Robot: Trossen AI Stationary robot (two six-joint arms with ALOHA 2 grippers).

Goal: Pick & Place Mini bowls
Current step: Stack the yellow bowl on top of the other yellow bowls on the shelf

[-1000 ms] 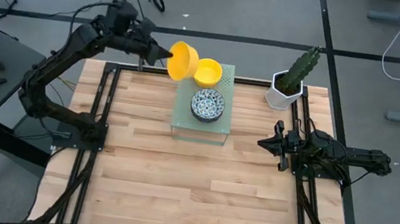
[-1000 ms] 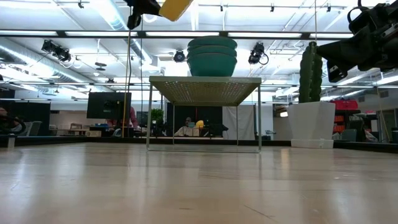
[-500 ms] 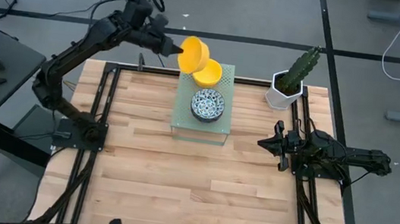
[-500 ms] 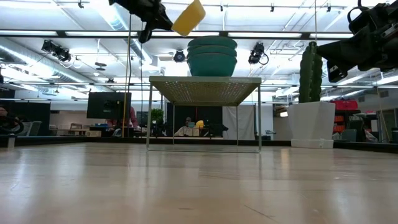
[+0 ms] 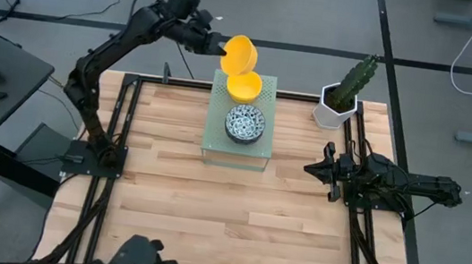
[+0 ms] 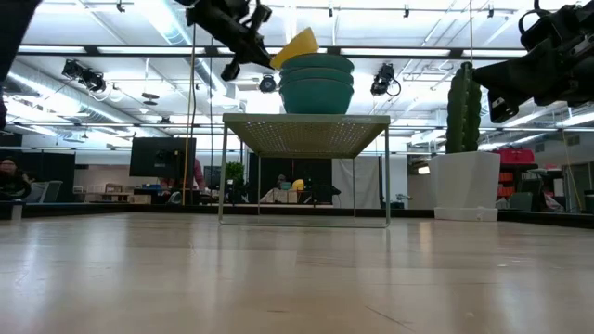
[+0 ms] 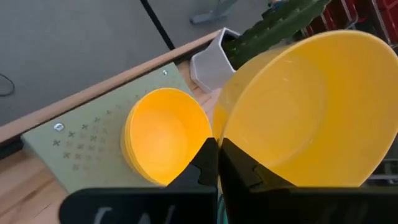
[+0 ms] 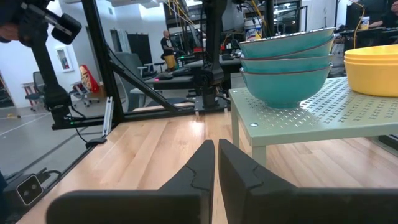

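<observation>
I have the left gripper [image 5: 213, 46] raised above the far edge of the table, its 2 dark fingers pinched on the rim of 1 plain bright yellow mini bowl [image 5: 239, 54], which hangs tilted on its side just over a stack of yellow bowls [image 5: 244, 85]. That stack sits on the pale green perforated stand [image 5: 216, 120], beside a stack of blue-patterned white bowls [image 5: 244, 122] — how many are in each stack I cannot count from here.

The held bowl looks light, rigid and glossy, probably plastic or glazed, so I judge it slippery. A rim pinch, 1 finger inside the wall and 1 outside, is the natural hold; the smooth curved wall offers nothing else, and a tilted bowl could pivot in such a thin grip.

The right gripper [image 5: 311, 169] waits raised at the table's right side, fingers slightly open and holding nothing, near the white hexagonal cactus pot [image 5: 336, 107].
</observation>
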